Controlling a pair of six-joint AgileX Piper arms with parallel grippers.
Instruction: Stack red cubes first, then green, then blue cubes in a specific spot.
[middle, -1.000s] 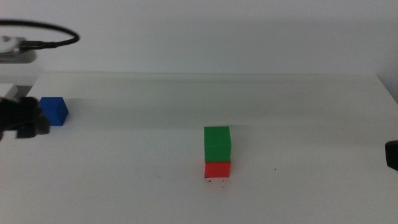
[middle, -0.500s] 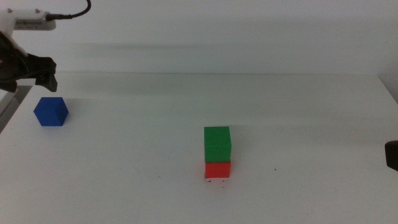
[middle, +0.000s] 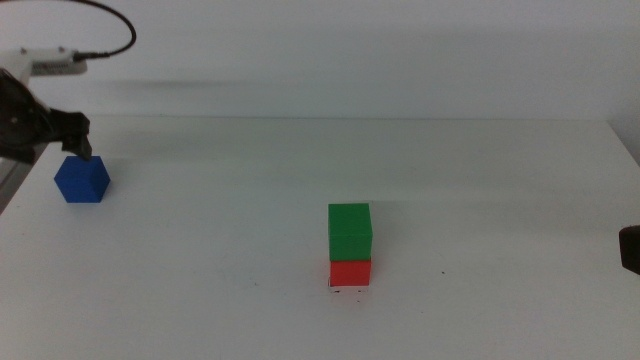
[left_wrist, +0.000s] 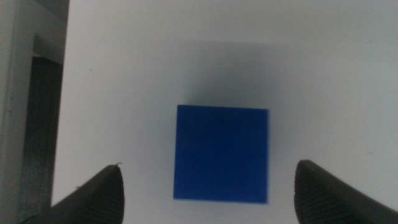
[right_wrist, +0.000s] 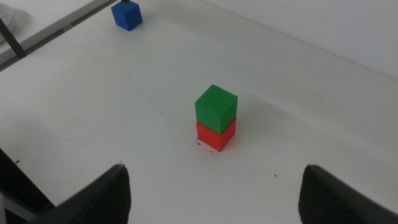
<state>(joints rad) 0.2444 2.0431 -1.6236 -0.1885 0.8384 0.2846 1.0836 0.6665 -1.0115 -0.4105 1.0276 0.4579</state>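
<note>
Near the left edge of the middle view, upper left of the frame: left end effector (middle: 72, 140) poised just above the blue cube (middle: 82, 180), one dark fingertip (middle: 84, 151) close over the cube's top rear edge. Touching or a hair apart — cannot tell from this angle. In the left wrist view, jaws spread wide, nothing gripped, blue cube (left_wrist: 222, 154) lying square on the white worktop (left_wrist: 323, 68) between the two tips, clear bare worktop on either side of it.

Lower centre of the middle view: green cube (middle: 350, 232) stacked squarely on the red cube (middle: 350, 272), upright, edges roughly aligned. Thin black scuff marks (middle: 347, 292) peeking out at the red cube's front base. Stack well apart from the blue cube, far across the worktop (middle: 500, 180).

Right end effector (middle: 630, 249) parked at the right edge of the middle view, only a dark sliver showing. In the right wrist view, jaws set wide apart and empty — stack of green cube (right_wrist: 216, 109) on red cube (right_wrist: 216, 135) ahead at mid-frame, blue cube (right_wrist: 127, 15) far off at the upper left.
</note>
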